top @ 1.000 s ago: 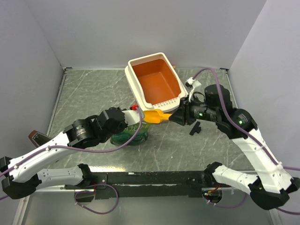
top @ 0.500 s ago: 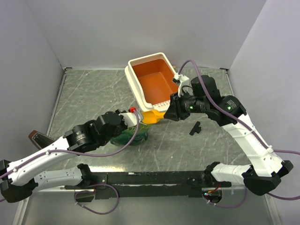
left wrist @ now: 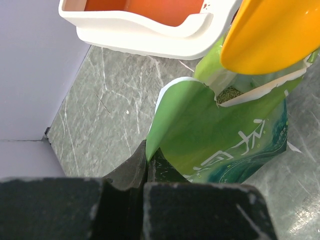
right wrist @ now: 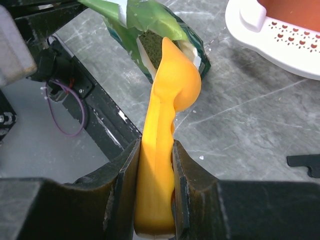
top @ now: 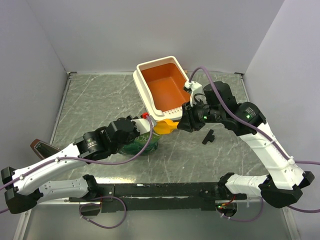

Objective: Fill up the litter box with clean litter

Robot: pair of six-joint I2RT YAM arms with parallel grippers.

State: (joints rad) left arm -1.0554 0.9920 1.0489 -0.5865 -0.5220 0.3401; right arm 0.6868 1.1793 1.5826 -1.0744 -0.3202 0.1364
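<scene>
The litter box point(top: 167, 87) stands at the back centre, cream rim around a bare orange floor; its rim also shows in the left wrist view point(left wrist: 150, 32) and the right wrist view point(right wrist: 280, 37). A green bag point(top: 140, 145) stands just in front of it. My left gripper point(left wrist: 146, 150) is shut on the bag's point(left wrist: 225, 135) upper edge, holding its mouth up. Dark olive granules, the clean litter point(left wrist: 231, 93), show inside the torn mouth. My right gripper point(right wrist: 156, 150) is shut on the handle of an orange-yellow scoop point(right wrist: 165, 115), whose bowl point(top: 166, 126) sits at the bag's opening point(right wrist: 150, 47).
A small black part point(top: 208, 136) lies on the marble-patterned table right of the scoop. A black rail point(top: 160, 190) runs along the near edge between the arm bases. Grey walls close in the table on three sides. A brown object point(top: 40, 146) sits at the far left.
My right gripper has barely moved, still holding the scoop at the bag's mouth. The left arm shifted slightly right, still holding the bag.
</scene>
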